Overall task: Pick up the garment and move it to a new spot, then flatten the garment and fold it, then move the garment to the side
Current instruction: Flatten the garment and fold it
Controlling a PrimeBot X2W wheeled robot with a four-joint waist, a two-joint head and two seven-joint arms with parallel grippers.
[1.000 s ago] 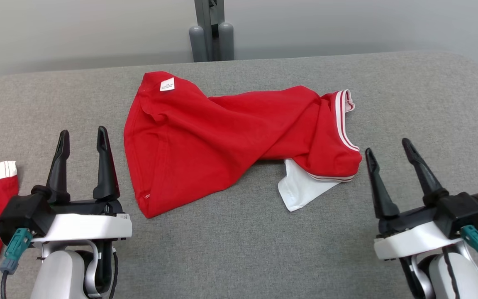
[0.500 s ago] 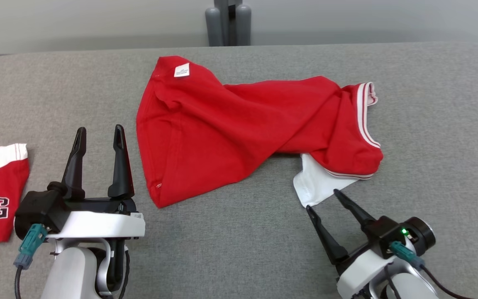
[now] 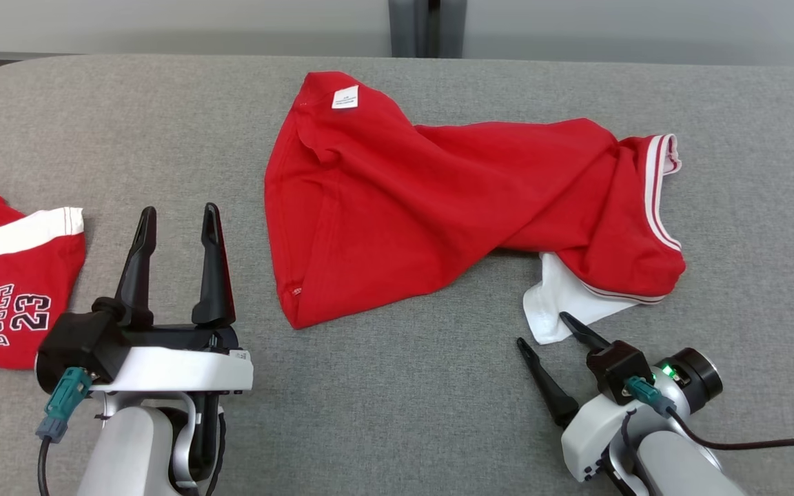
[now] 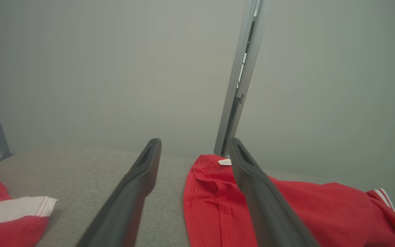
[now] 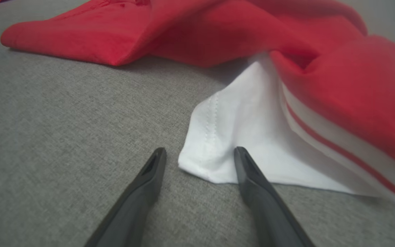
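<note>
The red garment (image 3: 438,207) lies crumpled across the middle of the grey padded table (image 3: 397,427). It is twisted along its length, with a small white label (image 3: 344,98) up at its far left corner and striped trim bunched at its right end. A white sleeve corner (image 3: 554,313) pokes out from under that end, toward the robot. To my eye this is light, limp cloth: it should sag and trail when lifted, and a pinch may catch one layer or several. The stitched white corner looks like the sensible place to take hold, since it lies flat, single and free of the pile.

The right gripper (image 3: 542,329) sits low over the table with its jaws spread and nothing in them, bracketing that corner. One finger may be brushing the cloth, but from here I cannot be sure. The left gripper (image 3: 180,209) hovers just left of the hem, also spread wide and empty.

Farther left, well apart, lies a second red garment (image 3: 18,303) printed with a number. It takes up that side, so it could get in the way when this one is set aside. A grey post (image 3: 424,27) stands behind the table, clear of everything.
</note>
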